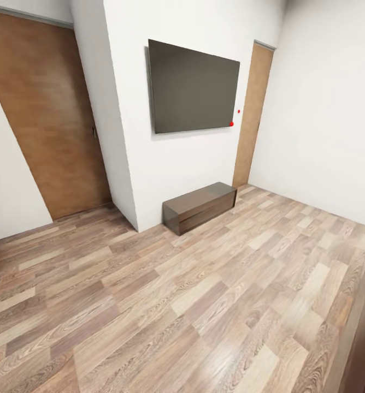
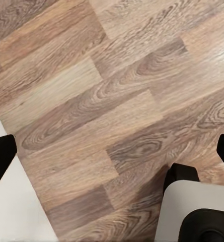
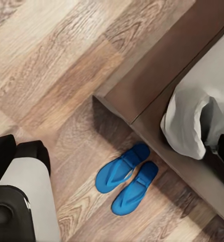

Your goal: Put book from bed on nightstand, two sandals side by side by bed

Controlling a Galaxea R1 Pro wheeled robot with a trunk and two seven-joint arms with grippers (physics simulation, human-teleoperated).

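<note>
Head view, room contents:
- Wood-plank floor (image 1: 166, 305), bare across the lower and middle frame.
- Dark wall-mounted screen (image 1: 192, 87), upper centre, on a white wall block.
- Low dark-brown bench cabinet (image 1: 200, 207), centre frame, set against the foot of that wall under the screen.
- Brown door (image 1: 46, 114), upper left; narrower brown door (image 1: 254, 109), upper right, beyond the screen.
- Dark wood edge (image 1: 363, 338) at the lower right corner; cannot tell what it belongs to.

Right wrist view:
- Two blue sandals (image 3: 127, 179), lower centre of the frame, lying on the floor side by side and close together, just beside the low dark wood frame of the bed (image 3: 157, 85).
- Off-white mattress at the right edge; crumpled pale bedding (image 3: 190, 121) hangs over the frame at the right.
- Right gripper: only dark finger parts (image 3: 2, 154) at the left and right edges, well apart, nothing between them; reads as spread wide.
- White and black robot body (image 3: 21, 201), lower left.

Left wrist view:
- Plank floor throughout; robot body part (image 2: 197, 206) at lower right.
- Left gripper: dark finger parts (image 2: 1, 154) at both side edges, spread wide, holding nothing.
</note>
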